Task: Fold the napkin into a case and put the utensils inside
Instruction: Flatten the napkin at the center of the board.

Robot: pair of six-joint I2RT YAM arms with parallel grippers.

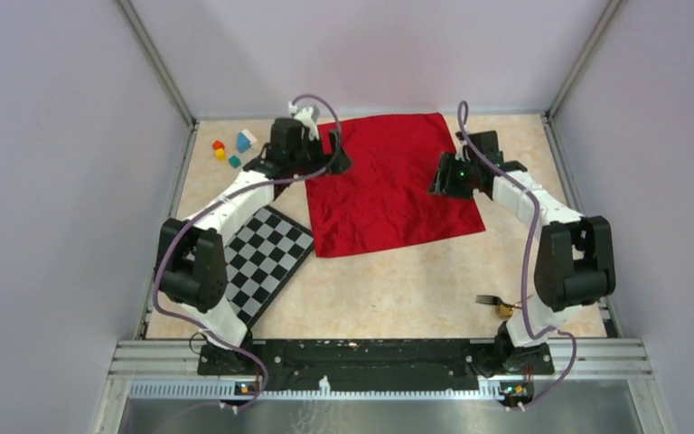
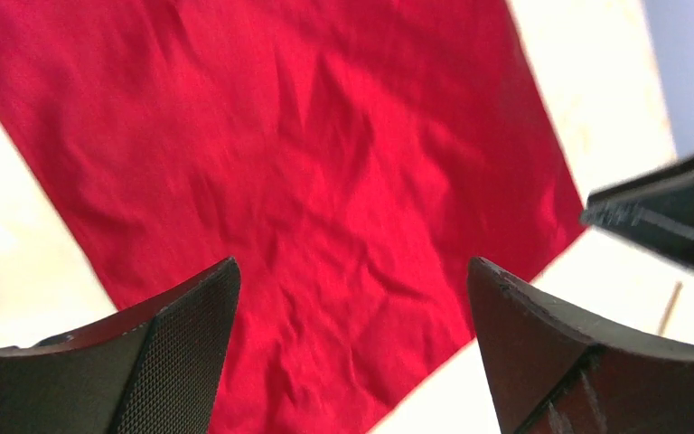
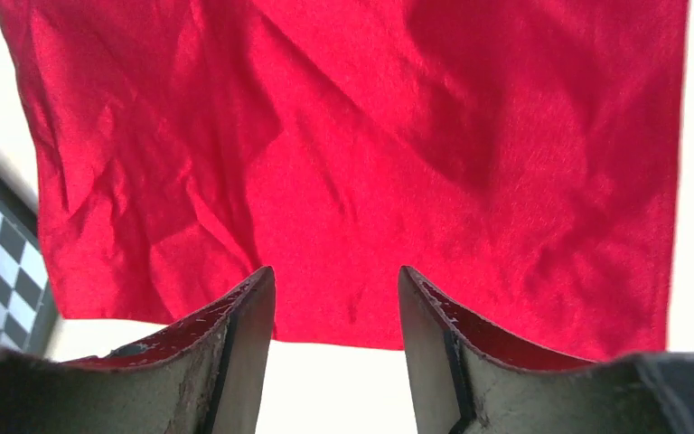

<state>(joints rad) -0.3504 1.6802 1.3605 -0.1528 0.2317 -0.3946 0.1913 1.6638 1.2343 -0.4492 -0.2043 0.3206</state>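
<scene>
Red napkin [image 1: 389, 185] flat, creased, fork [image 1: 488, 299] well apart

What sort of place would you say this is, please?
Probably a robotics lab cell: plain walls enclose the table, a left arm and right arm are bolted to its rail, plus a checkerboard mat.

Open desk [image 1: 398, 285] centre, near side of napkin [image 1: 389, 181]. Checkered mat [image 1: 267, 258] crowds near-left; blocks [image 1: 232, 149] sit far-left corner; fork [image 1: 487, 299] lies near-right.
</scene>
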